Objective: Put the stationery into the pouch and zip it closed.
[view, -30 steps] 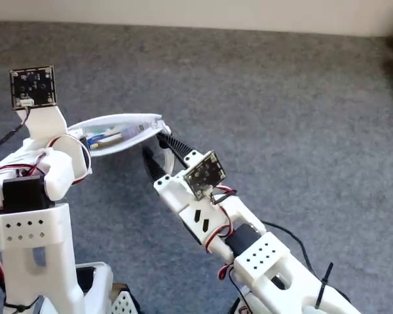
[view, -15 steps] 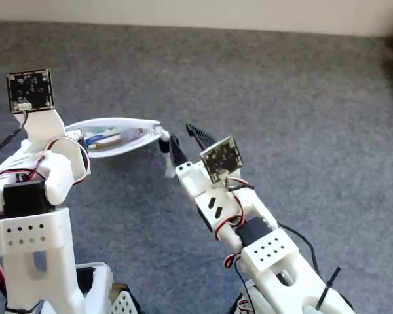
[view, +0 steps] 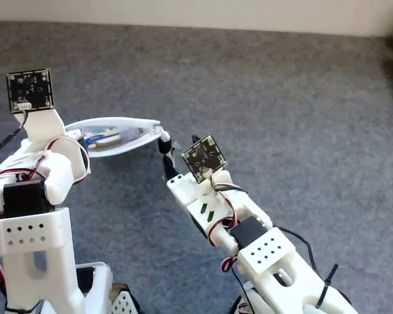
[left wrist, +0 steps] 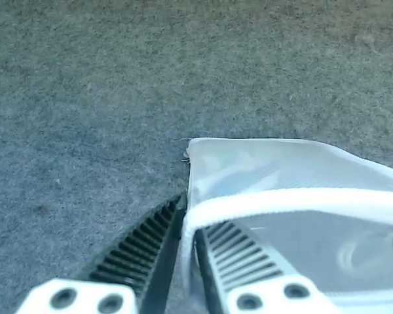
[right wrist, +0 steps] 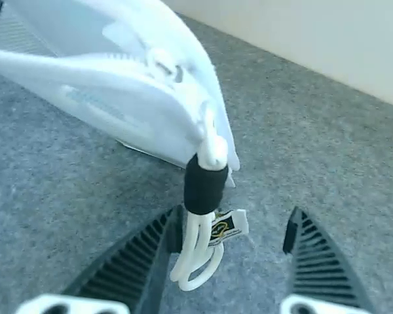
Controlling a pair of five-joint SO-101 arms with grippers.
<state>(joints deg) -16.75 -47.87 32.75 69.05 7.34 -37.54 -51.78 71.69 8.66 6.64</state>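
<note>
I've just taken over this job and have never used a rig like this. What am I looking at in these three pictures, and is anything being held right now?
You are seeing two small robot arms on a grey carpet. The high view comes from a fixed camera looking down. The other two pictures come from a camera on each arm's wrist. The left gripper is shut on one end of the white pouch, holding it. Stationery shows through the pouch's side. The right gripper is open at the other end. The zipper pull hangs between its fingers, close to one of them, and is not gripped yet.
</note>
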